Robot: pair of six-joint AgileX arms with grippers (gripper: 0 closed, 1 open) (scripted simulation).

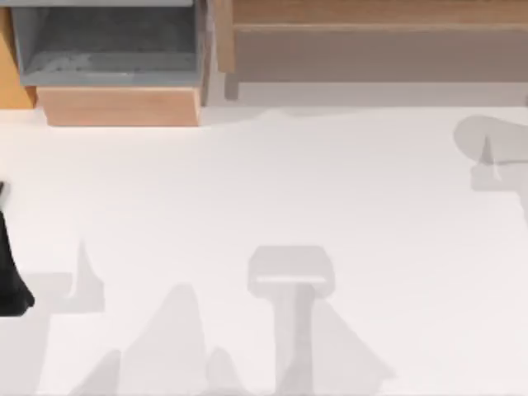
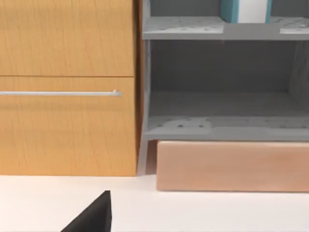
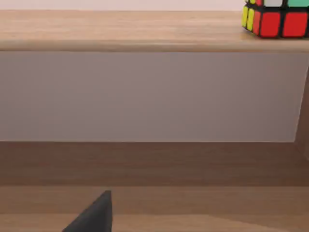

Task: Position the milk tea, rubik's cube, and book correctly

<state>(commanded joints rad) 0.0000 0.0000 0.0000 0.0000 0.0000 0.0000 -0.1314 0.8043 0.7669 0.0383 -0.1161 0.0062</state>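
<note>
The rubik's cube (image 3: 274, 17) rests on top of the wooden shelf board (image 3: 120, 31), with red, yellow and teal stickers showing. A black part of my right gripper (image 3: 94, 216) sits low in the right wrist view, well short of the cube. On the upper grey shelf (image 2: 183, 28) stands a teal and white upright thing (image 2: 244, 10) that looks like the book. A black part of my left gripper (image 2: 91, 217) hovers over the white table in front of the cabinet. My left arm (image 1: 10, 276) is at the table's left edge. The milk tea is out of view.
An orange-wood cabinet with a drawer handle (image 2: 60, 93) stands at the back left beside grey open shelves (image 1: 107, 49) on a light wooden base (image 1: 120, 106). A wooden shelf unit (image 1: 371, 33) runs along the back right. White table (image 1: 272, 198) stretches in front, crossed by arm shadows.
</note>
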